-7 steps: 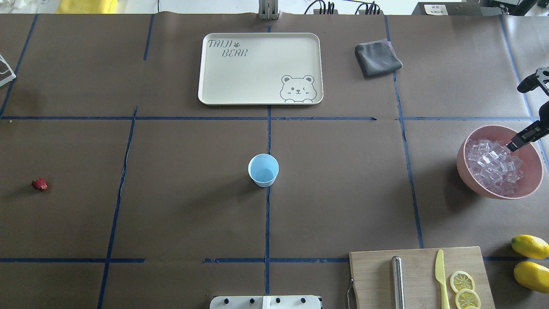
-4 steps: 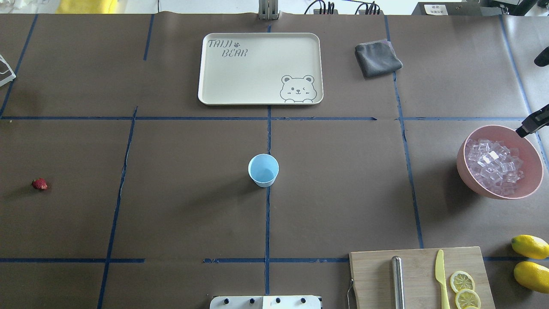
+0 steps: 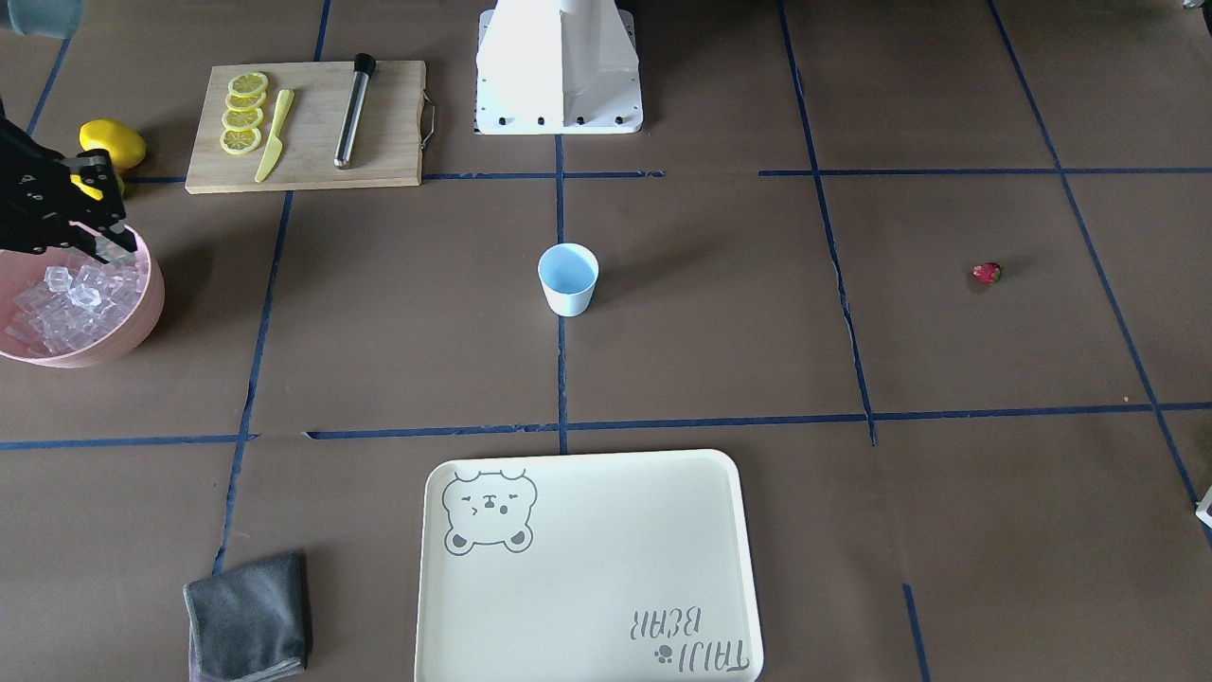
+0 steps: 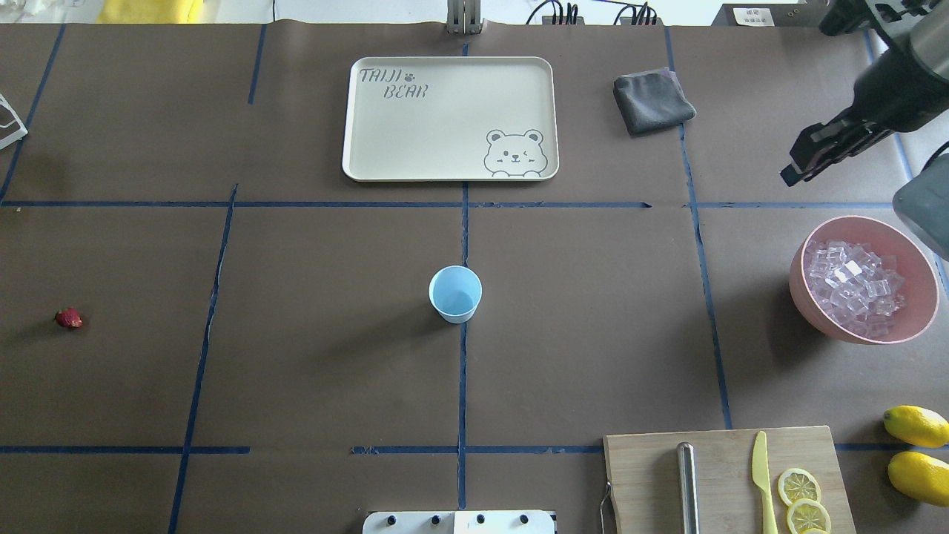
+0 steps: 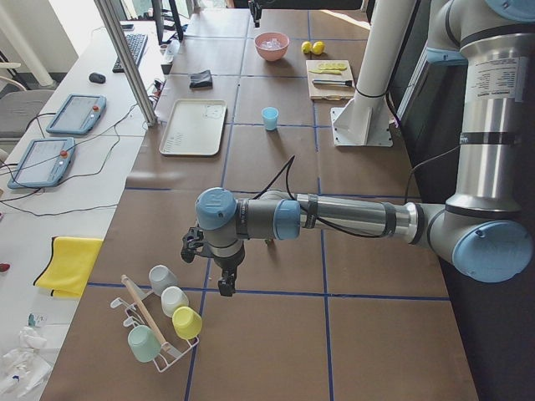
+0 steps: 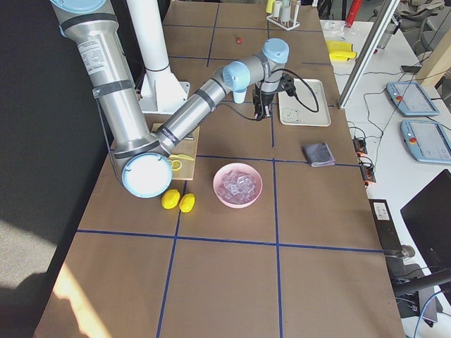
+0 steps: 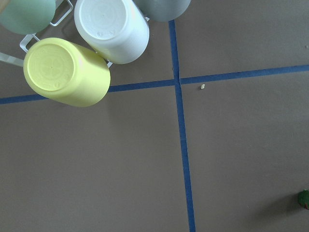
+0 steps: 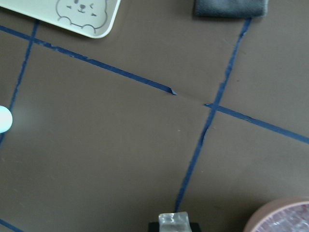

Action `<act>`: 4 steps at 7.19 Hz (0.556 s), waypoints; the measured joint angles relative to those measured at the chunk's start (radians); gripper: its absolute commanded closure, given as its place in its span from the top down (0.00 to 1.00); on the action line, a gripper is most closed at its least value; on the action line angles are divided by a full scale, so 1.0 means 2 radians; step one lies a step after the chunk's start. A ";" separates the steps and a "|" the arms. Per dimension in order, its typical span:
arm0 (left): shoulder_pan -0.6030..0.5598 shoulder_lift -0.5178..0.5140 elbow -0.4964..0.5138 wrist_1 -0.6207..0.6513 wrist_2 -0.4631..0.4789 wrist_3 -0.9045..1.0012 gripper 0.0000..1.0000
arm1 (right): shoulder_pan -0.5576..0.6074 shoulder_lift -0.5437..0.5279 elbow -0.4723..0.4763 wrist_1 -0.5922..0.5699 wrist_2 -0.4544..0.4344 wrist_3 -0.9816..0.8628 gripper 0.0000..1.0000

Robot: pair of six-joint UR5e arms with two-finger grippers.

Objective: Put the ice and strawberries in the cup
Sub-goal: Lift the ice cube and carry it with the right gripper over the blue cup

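The pale blue cup stands upright at the table's middle with nothing visible in it. The ice (image 4: 852, 288) is piled in a pink bowl (image 4: 797, 278) at the right. The strawberry (image 4: 68, 318) lies alone at the far left. My right gripper (image 4: 792, 176) hangs raised, beyond and left of the bowl. The right wrist view shows it shut on one ice cube (image 8: 173, 218). My left gripper (image 5: 224, 288) shows only in the exterior left view, above the table by a cup rack. I cannot tell whether it is open or shut.
A cream tray (image 4: 449, 119) and a grey cloth (image 4: 653, 100) lie at the back. A cutting board (image 4: 726, 482) with a knife, a metal rod and lemon slices sits front right, next to two lemons (image 4: 917, 426). A rack of cups (image 5: 163, 322) stands at the left end.
My right gripper has lifted out of the pink bowl and moved up and toward the table's far side and middle, carrying an ice cube.
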 measured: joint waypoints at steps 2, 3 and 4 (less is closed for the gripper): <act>0.000 0.000 0.002 -0.001 0.000 0.000 1.00 | -0.085 0.076 -0.020 0.012 -0.040 0.136 0.00; 0.000 0.000 0.002 -0.001 0.000 -0.001 1.00 | -0.133 0.101 -0.044 0.054 -0.078 0.206 0.00; 0.000 0.000 0.003 0.000 0.000 -0.001 1.00 | -0.174 0.114 -0.076 0.116 -0.117 0.272 0.00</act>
